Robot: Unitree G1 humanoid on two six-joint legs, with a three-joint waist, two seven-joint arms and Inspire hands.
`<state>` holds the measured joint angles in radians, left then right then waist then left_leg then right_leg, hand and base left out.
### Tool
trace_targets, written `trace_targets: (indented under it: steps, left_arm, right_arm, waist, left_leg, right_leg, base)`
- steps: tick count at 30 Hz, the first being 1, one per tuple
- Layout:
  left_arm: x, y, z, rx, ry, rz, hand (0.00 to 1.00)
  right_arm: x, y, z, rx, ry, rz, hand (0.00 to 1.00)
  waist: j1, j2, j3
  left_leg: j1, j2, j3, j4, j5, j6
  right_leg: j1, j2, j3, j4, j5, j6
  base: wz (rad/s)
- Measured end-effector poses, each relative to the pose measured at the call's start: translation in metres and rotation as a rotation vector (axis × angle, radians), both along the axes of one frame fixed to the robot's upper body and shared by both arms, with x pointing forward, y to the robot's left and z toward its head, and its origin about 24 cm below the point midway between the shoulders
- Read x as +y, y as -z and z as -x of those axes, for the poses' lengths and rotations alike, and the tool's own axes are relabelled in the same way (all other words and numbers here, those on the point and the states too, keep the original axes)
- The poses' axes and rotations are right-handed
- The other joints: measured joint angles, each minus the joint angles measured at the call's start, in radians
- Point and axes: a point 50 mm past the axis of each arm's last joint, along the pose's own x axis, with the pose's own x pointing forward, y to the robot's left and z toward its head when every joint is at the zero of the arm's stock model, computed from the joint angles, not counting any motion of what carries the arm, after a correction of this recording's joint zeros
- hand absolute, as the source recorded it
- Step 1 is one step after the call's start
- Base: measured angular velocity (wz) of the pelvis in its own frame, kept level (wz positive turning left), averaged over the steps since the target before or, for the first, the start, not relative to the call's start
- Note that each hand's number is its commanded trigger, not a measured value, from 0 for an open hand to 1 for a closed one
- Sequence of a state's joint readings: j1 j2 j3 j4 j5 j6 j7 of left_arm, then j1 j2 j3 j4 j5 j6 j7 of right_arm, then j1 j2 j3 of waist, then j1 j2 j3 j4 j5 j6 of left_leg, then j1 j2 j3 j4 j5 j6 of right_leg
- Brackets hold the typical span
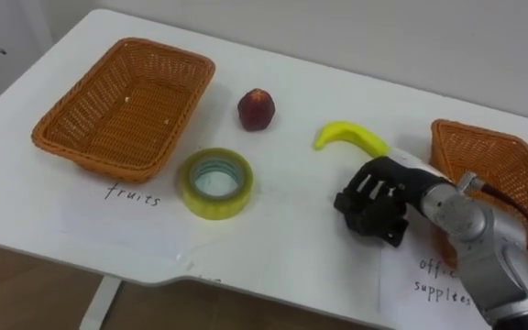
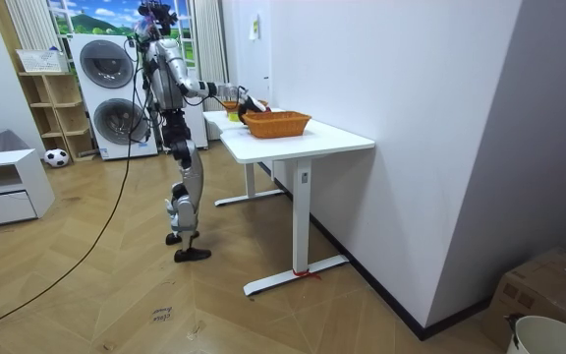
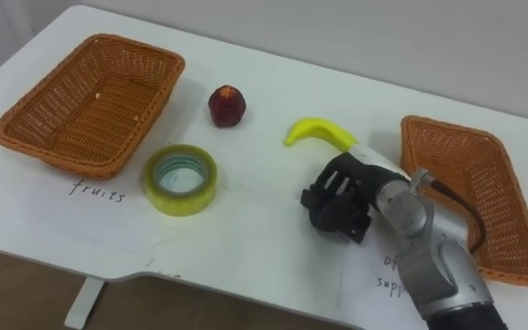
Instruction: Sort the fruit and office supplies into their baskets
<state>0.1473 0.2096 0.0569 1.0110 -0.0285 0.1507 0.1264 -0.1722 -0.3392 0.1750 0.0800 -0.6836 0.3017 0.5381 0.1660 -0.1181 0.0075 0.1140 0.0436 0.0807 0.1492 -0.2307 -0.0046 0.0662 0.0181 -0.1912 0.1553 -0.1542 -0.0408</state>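
**Robot grips a black object as sorting gets under way**

The right hand [image 1: 374, 203] rests on the white surface [image 1: 282, 238] with its fingers curled under and holding a black object, touching the near end of the banana [image 1: 346, 136], which lies just behind it. The fruit basket [image 1: 99, 156] and the office-supplies basket [image 1: 502, 174] are both empty, while a red fruit [image 1: 257, 109] and a yellow tape roll [image 1: 218, 207] wait between them. The first pick appears to be under way: the hand has closed on the black object and would next need to lift it and carry it to the office-supplies basket.
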Motion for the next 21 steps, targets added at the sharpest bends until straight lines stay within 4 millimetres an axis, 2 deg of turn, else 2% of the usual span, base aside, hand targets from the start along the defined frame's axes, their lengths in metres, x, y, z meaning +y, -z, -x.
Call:
trace_targets:
  steps: [7,11,18,21]
  left_arm:
    - [-0.002,0.001,-0.001,-0.019,0.014,0.034,0.00]
    - [0.001,0.002,0.008,-0.014,-0.019,0.037,0.00]
    - [0.000,0.003,0.014,-0.009,-0.056,0.044,0.00]
    - [-0.001,0.003,0.016,-0.009,-0.070,0.047,0.00]
  right_arm:
    - [0.013,-0.022,-0.001,-0.075,-0.080,-0.030,1.00]
    - [0.018,-0.044,-0.001,-0.167,-0.106,-0.081,1.00]
    - [0.008,-0.076,0.000,-0.336,-0.069,-0.112,1.00]
    - [0.004,-0.079,0.000,-0.360,-0.050,-0.131,1.00]
  waist:
    - [-0.019,-0.002,-0.0014]
    - [-0.027,-0.002,-0.0012]
    - [-0.030,0.000,-0.0003]
    - [-0.030,0.001,0.0003]
  left_leg:
    - [-0.015,-0.001,-0.001,0.011,0.000,0.000]
    - [-0.014,-0.001,0.000,0.012,0.000,0.000]
    - [-0.013,-0.003,0.001,0.012,0.001,0.000]
    - [-0.012,-0.002,0.001,0.015,0.001,0.000]
  right_leg:
    - [-0.016,-0.006,0.002,0.003,0.000,0.000]
    - [-0.015,-0.007,0.003,0.003,0.000,0.000]
    - [-0.016,-0.009,0.001,0.010,0.000,0.001]
    - [-0.016,-0.009,0.002,0.012,0.000,0.001]
  base:
    - [0.00]
    - [0.00]
    - [0.00]
    - [0.00]
